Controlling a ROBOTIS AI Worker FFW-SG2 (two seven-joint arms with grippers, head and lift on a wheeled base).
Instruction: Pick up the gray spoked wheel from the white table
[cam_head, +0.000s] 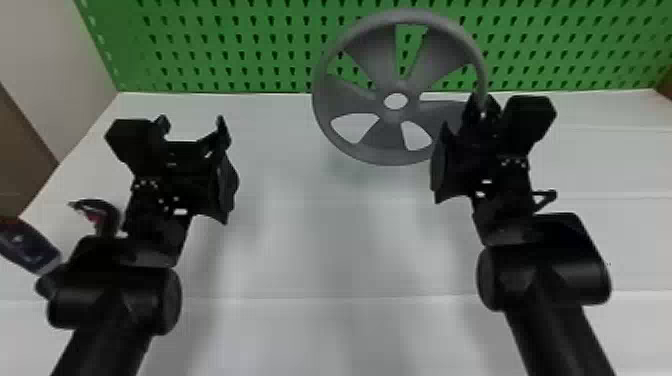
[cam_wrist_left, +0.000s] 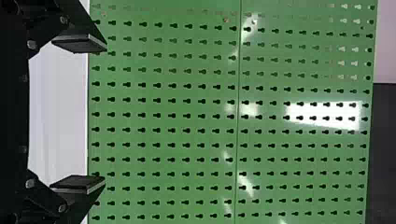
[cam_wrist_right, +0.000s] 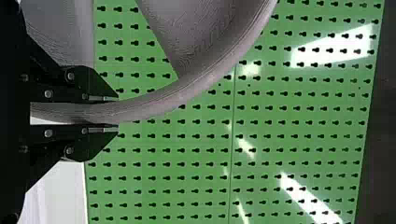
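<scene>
**Our right gripper (cam_head: 482, 106) grips the round gray spoked wheel (cam_head: 372, 55) by its rim**

We have the wheel upright in front of the green perforated pegboard (cam_head: 225, 50), at the far side of the smooth white table (cam_head: 310, 240). The jaws of our right gripper (cam_wrist_right: 117, 112) are clamped on the rim, one inside it and one outside, and the rest of the wheel reaches toward our left. We cannot tell whether its lower edge touches the table.

Our left gripper (cam_head: 192, 124) is over the table, well apart from the wheel. In the left wrist view its jaws stand wide apart, pointing at the pegboard.

Near our left arm, we see a curved black object with a little red (cam_head: 100, 212) on the table. A dark blue object with a gray end (cam_head: 30, 245) lies at the left edge of the head view, close to the same arm.
</scene>
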